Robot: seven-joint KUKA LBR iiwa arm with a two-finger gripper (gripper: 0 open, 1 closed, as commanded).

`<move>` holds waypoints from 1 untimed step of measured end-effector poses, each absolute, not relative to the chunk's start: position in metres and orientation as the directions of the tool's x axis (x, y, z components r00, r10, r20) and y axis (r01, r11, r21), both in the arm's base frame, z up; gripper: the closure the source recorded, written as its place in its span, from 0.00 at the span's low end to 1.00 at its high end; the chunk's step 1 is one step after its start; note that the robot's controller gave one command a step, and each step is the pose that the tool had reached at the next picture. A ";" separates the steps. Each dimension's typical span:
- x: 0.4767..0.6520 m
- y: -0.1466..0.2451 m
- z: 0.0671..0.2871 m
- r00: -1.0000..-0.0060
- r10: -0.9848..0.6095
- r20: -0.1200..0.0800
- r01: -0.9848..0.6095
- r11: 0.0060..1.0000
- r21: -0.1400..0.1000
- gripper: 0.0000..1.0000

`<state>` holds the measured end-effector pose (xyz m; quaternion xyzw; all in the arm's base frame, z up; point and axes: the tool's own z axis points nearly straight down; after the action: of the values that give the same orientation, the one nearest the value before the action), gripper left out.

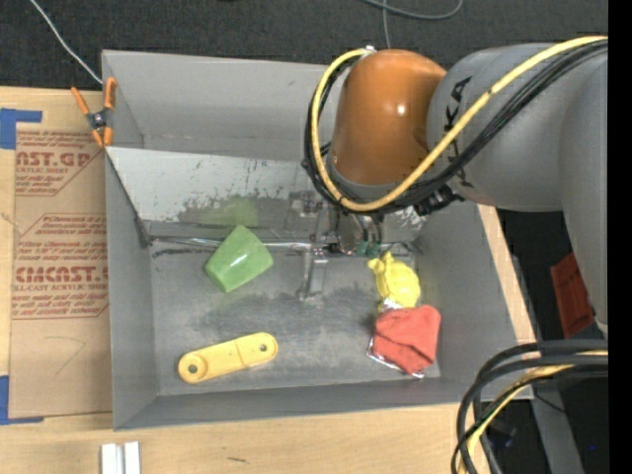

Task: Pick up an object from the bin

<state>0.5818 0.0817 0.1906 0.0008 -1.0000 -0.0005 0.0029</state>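
My gripper (334, 235) hangs under the arm's orange cover, over the back middle of the bin floor. Just right of it lies a small yellow lumpy toy (398, 279). To its left, a green wedge-shaped block (237, 259) rests on the floor, well apart from the gripper. I see nothing held in the gripper.
A red crumpled item (407, 337) lies in front of the yellow toy, near the right wall. A long yellow flat piece with a hole at its end (227, 355) lies by the front left. The arm reaches in from the right over the bin's back right corner.
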 end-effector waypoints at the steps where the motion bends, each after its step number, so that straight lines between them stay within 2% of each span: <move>1: 0.583 0.081 0.195 -1.000 0.000 -0.002 0.000 1.000 0.002 0.00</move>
<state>0.5834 0.0812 0.1954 0.0001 -1.0000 -0.0008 -0.0010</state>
